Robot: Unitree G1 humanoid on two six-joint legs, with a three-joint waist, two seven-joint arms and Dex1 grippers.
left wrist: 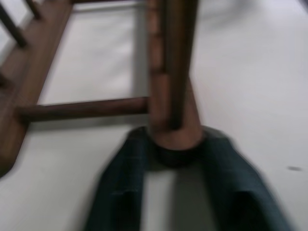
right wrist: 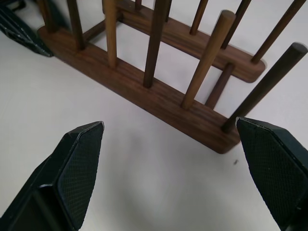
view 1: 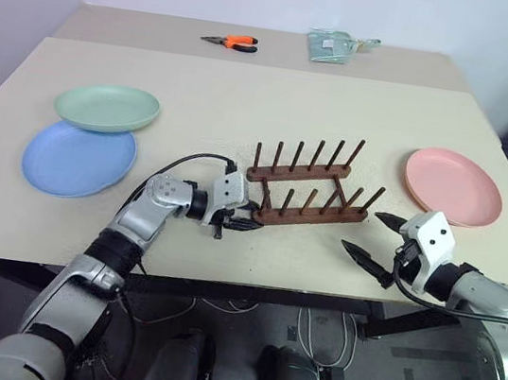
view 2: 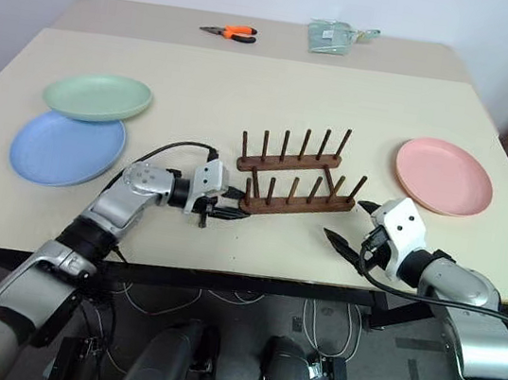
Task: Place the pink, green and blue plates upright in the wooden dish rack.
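No plate racked yet: left gripper [view 1: 241, 225] pinches the rack [view 1: 310, 185] end near the table's [view 1: 249, 94] front edge, right gripper [view 1: 373, 237] spread wide, pink plate [view 1: 453, 185], green plate [view 1: 107, 107] and blue plate [view 1: 77, 160] flat.

Both arms are silver-grey metal with black joint bands, the left arm [view 1: 122, 237] running from the lower left of the frame and the right arm [view 1: 491, 302] from the lower right. Each carries a white boxy wrist housing and a black cable looping over it. The left end effector [view 1: 241, 224] and right end effector [view 1: 373, 237] each have two black pointed fingers; on the right one, the finger pads [right wrist: 79, 173] show a fine cross-hatched texture.
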